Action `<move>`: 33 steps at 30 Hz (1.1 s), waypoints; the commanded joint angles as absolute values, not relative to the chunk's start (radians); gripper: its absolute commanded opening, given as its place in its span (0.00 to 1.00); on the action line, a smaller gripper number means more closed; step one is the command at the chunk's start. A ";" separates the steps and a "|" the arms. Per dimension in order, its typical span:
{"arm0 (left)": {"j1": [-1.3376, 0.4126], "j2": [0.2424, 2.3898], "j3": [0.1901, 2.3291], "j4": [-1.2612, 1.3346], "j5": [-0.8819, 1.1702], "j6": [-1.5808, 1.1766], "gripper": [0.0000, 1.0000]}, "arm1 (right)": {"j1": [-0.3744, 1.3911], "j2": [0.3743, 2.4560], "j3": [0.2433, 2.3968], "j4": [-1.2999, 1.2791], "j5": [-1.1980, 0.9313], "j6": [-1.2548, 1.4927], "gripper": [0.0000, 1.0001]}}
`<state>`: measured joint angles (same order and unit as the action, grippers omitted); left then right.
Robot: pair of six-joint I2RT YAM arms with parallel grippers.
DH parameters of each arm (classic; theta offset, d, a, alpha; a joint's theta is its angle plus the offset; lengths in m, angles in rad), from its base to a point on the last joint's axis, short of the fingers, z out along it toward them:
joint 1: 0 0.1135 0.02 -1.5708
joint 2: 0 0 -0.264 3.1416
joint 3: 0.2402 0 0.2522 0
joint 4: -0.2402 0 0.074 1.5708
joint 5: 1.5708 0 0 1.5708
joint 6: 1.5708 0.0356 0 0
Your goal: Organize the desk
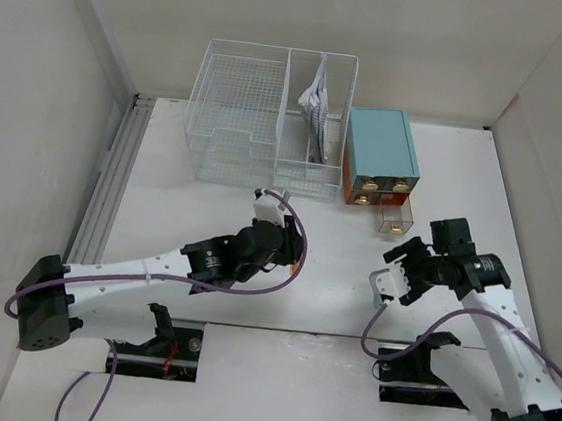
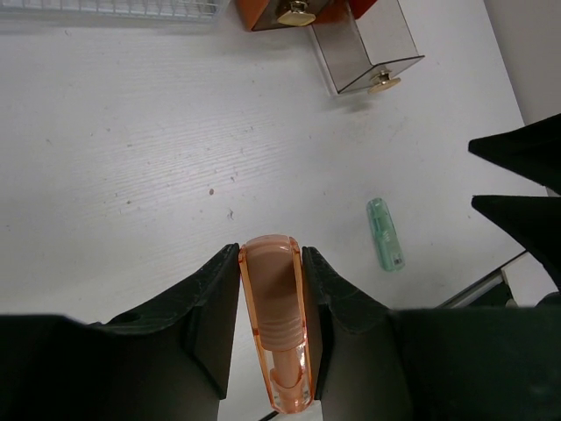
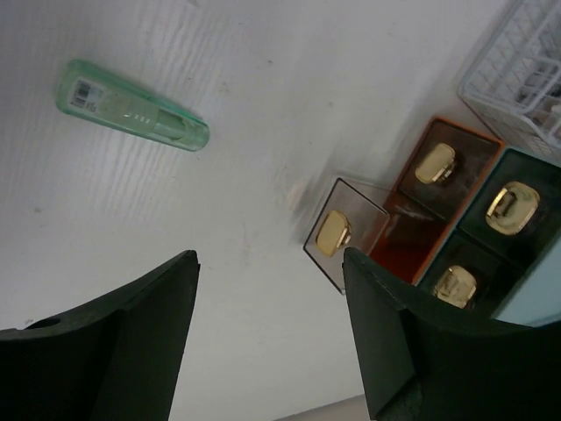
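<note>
Above desk (image 1: 161, 208), L pincer (image 2: 270, 253) clamps orange tube (image 2: 277, 326)

Your overhead view is bright and even, with soft light from above, so the desk (image 1: 324, 275) only picks up faint shadows beside the arms (image 1: 153, 278). On the left wrist cam the white top looks light grey, the black fingers (image 2: 197, 316) lose all detail, and the orange translucent piece (image 2: 276, 307) carries a streak of glare. The right wrist view is dimmer and a bit murky, with the brass knobs (image 3: 335, 232) glinting and the wire basket (image 3: 526, 61) soft in the corner.
</note>
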<state>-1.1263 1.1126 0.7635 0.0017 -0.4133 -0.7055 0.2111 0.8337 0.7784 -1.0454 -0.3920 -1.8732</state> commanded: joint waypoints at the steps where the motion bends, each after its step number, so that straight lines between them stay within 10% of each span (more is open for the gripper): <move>1: -1.132 1.059 0.752 0.018 -0.430 -0.712 0.00 | 0.218 0.862 0.772 -1.115 -0.413 -2.419 0.72; 12: -1.132 0.983 0.696 0.028 -0.430 -0.693 0.00 | 0.218 0.962 0.697 -1.188 -0.387 -2.945 0.69; 33: -1.132 0.914 0.634 0.046 -0.399 -0.684 0.00 | 0.342 1.106 0.592 -0.896 -0.506 -2.999 0.65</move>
